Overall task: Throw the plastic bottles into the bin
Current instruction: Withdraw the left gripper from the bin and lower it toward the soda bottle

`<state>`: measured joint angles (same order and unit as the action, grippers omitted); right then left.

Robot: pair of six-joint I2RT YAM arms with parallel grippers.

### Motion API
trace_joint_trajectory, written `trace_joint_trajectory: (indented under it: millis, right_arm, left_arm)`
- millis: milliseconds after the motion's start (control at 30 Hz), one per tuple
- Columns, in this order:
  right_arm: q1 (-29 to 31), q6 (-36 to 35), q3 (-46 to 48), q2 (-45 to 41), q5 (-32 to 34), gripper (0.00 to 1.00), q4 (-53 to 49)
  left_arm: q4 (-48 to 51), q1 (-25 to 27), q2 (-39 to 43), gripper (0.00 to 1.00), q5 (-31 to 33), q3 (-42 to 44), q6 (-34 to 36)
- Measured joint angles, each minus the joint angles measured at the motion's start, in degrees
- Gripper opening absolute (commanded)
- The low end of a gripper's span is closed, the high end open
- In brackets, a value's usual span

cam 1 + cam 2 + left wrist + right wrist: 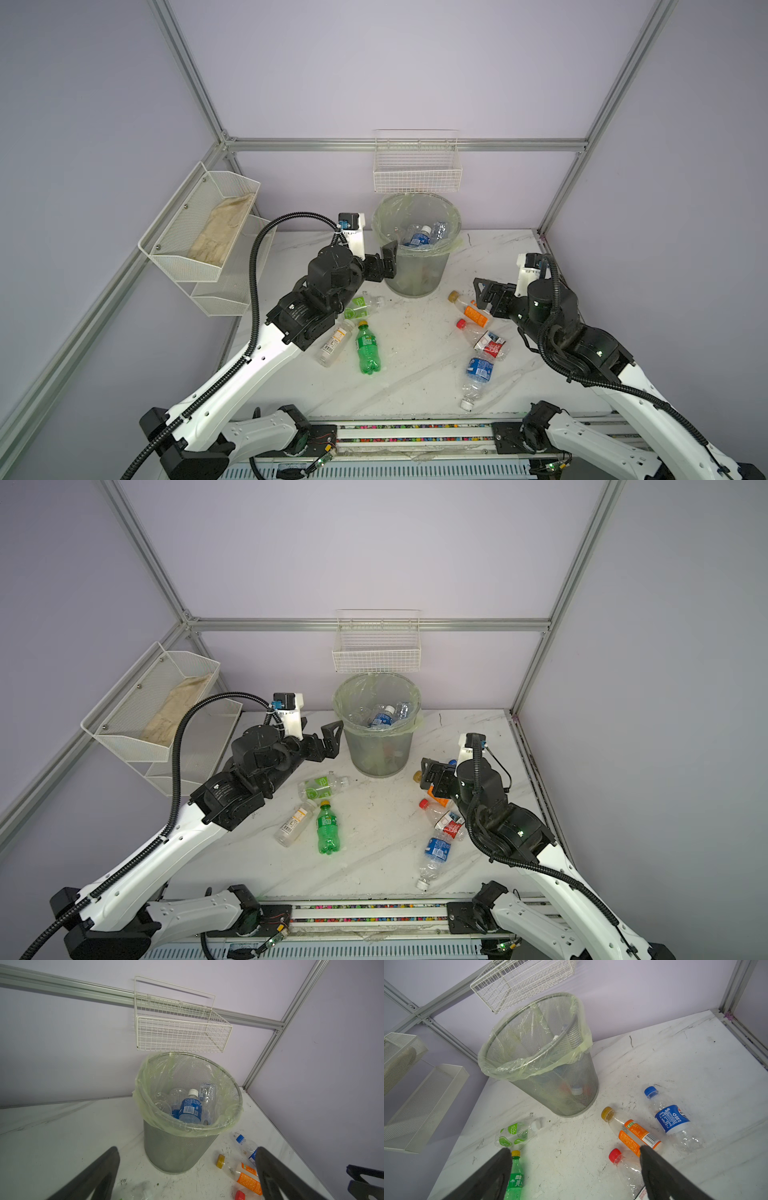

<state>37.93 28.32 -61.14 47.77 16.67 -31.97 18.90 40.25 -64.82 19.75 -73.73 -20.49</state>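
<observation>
— Where are the plastic bottles right now?

— Split. Several lie in the bin (419, 274), with a blue-labelled bottle (190, 1108) on top. I count 7 on the table (415, 390). On the left are the green soda bottle (367, 347), a white-labelled bottle (334, 343) and a green-patterned bottle (361, 306). On the right are the orange-labelled bottle (471, 311), a red-capped bottle (484, 338), a crushed blue bottle (478, 372) and a blue-capped bottle (672, 1119).

— Why does the left gripper (336, 738) hang by the rim?

— Its jaws are spread with nothing between them, just beside the bin's left side at about rim height. I read it as empty and free for the left cluster.

— And the right gripper (478, 295)?

— Also spread wide and empty, well above the orange-labelled bottle. It does not touch it. It looks like lining up a pick, since each arm has its own side's bottles near.

— Why is the bin at the back, in the middle?

— Both arms can likely reach it there. The bag folded over the rim holds the liner up. The wire basket (417, 174) hangs just above and behind it, so I'd drop from the front.
</observation>
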Motion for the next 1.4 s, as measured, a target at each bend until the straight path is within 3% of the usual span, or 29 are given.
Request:
trace_joint_trajectory:
  millis: [433, 700, 1400]
  right_arm:
    - [0.0, 0.0, 0.3, 0.7, -0.1, 0.97, 0.0]
    - [0.0, 0.0, 0.3, 0.7, -0.6, 0.97, 0.1]
    - [0.0, -0.1, 0.3, 1.5, -1.2, 0.97, 0.4]
  left_arm:
    - [3.3, -0.2, 8.3, 1.0, 3.1, 13.0, -4.7]
    - [5.9, -1.7, 8.8, 1.0, 3.3, 16.2, -6.9]
    - [7.7, -13.2, -4.6, 1.0, -7.5, 16.4, -7.0]
